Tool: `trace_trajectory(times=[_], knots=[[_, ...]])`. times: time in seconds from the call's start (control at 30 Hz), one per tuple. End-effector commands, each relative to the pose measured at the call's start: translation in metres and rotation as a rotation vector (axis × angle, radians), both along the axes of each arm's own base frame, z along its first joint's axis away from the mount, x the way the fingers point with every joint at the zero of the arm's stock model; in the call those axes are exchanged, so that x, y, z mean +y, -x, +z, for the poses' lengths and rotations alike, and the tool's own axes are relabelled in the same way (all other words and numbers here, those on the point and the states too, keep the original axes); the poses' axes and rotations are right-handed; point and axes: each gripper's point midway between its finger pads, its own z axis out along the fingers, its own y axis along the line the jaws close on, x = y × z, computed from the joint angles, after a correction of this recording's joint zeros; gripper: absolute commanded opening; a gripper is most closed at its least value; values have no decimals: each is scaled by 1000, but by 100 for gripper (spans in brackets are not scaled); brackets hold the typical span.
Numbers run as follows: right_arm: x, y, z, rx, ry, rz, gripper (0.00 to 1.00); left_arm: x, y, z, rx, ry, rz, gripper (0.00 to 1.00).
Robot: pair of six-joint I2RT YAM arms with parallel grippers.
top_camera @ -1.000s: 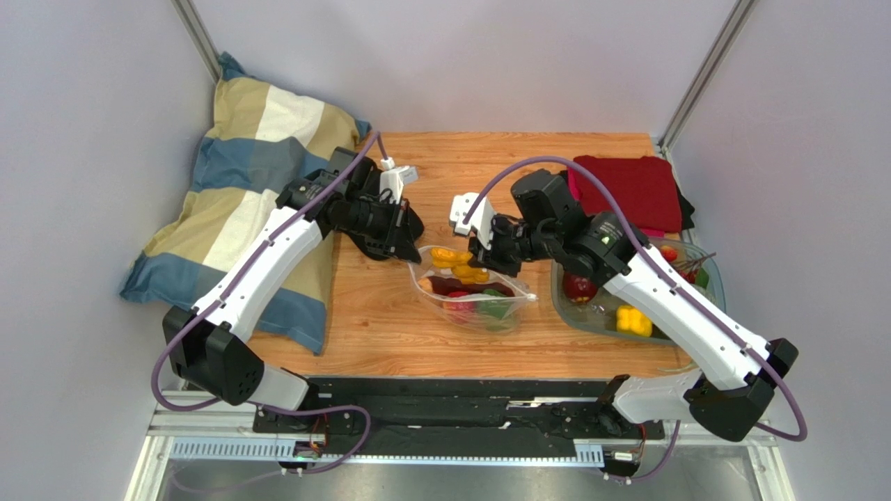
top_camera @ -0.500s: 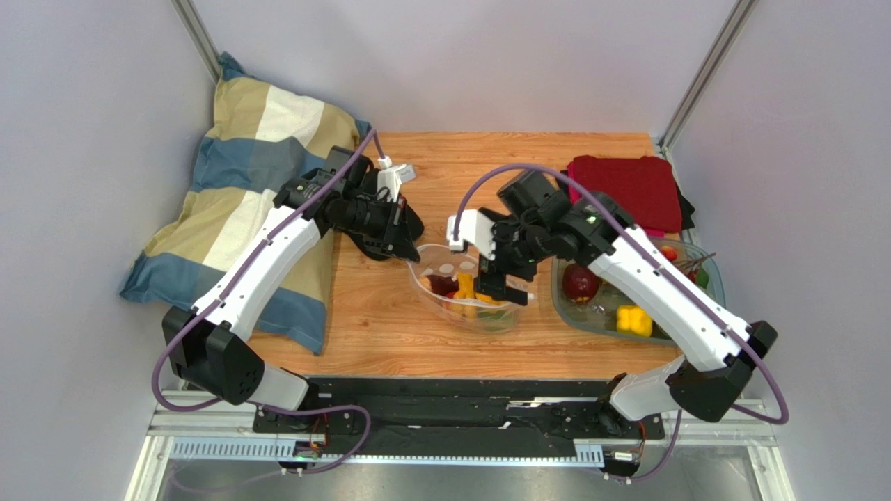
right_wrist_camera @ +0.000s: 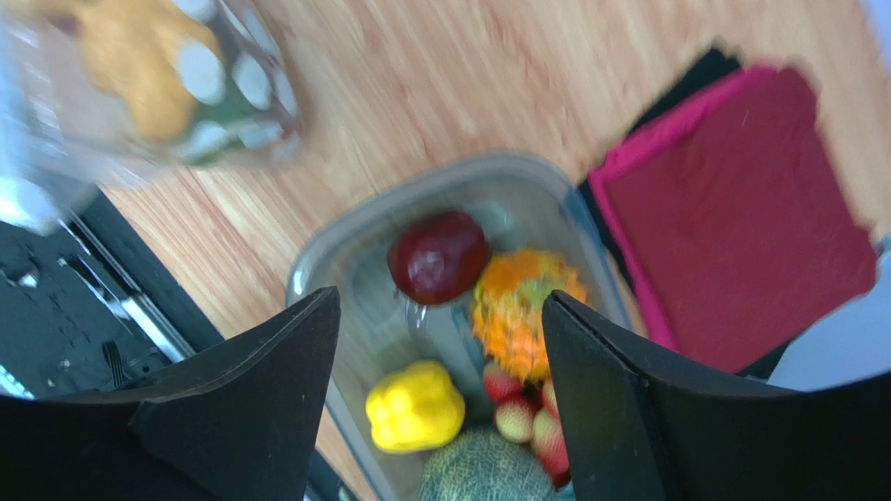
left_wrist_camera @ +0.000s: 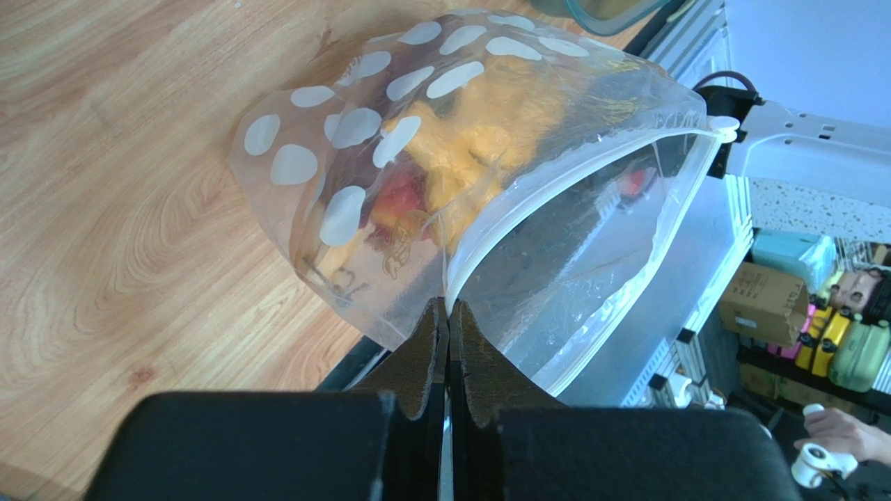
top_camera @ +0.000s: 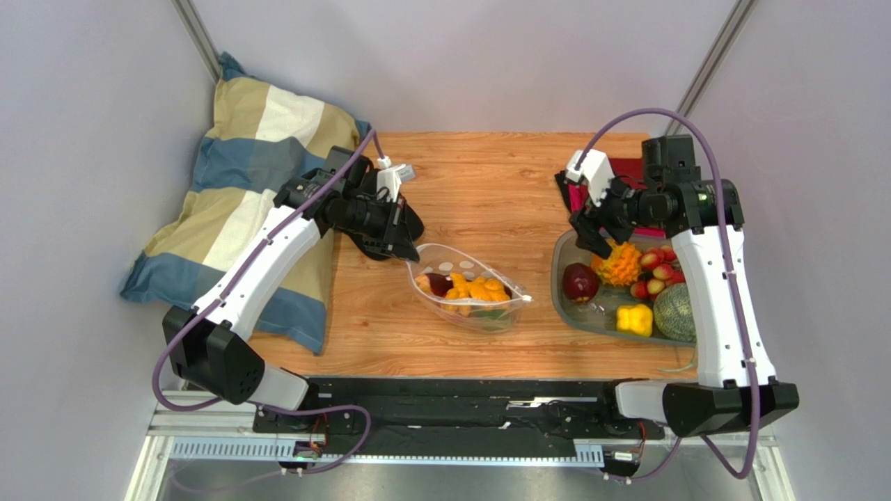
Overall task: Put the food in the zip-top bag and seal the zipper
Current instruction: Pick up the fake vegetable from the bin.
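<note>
- Left pincer [left_wrist_camera: 448,315]: closed, jaws pinched on the mouth edge of the zip-top bag [left_wrist_camera: 418,167] at its far-left corner.
- Zip-top bag sits mid-worktop [top_camera: 481,188], just left of the grey tray [top_camera: 562,305], with its mouth gaping.
- Zipper [left_wrist_camera: 570,172]: unsealed. The two whitish strips are bowed apart and the small white end tab [left_wrist_camera: 723,124] sits at the corner away from the grip.
- Food in the bag [top_camera: 473,289]: yellow-orange pieces with a dark red piece at their left. Other items under the dotted plastic cannot be identified.
- Right pincer [right_wrist_camera: 439,303]: open, nothing between its fingers, hovering above the far-left part of the tray.
- Food in the tray: dark red round fruit [right_wrist_camera: 438,257], orange spiky fruit [right_wrist_camera: 523,308], yellow pepper [right_wrist_camera: 415,405], small red fruits [top_camera: 657,273], green melon [top_camera: 676,310].
- Red cloth [right_wrist_camera: 753,209] lies on the worktop beyond the tray.
- Striped pillow [top_camera: 251,198] lies at far left, under the left arm.
</note>
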Motion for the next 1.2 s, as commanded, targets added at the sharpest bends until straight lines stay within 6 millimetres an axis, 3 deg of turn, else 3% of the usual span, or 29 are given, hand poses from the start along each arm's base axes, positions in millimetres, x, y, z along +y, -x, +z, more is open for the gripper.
trace_trajectory(times=[0.0,0.03,0.23,0.47,0.63,0.7,0.77,0.93,1.17], knots=[[-38,28,-47,181,82,0,76,-3,-6,10,-29,29,-1,0],[-44,25,-59,214,109,-9,77,-3,-7,9,-28,29,-1,0],[-99,11,-80,280,133,-120,78,-3,-9,10,-38,22,3,0],[-186,-2,-96,311,280,-224,81,-4,-18,13,-54,14,4,0],[-213,-15,-108,313,347,-240,85,-3,-13,9,-43,10,-8,0],[-211,-16,-110,322,341,-227,85,-3,-12,7,-34,8,-14,0],[-197,-9,-108,345,288,-183,85,-4,-11,8,-34,10,-19,0],[-147,26,-104,382,242,-24,84,-5,-11,6,-22,11,-21,0],[-128,78,-137,501,310,139,84,-6,-14,4,-11,15,-19,0]])
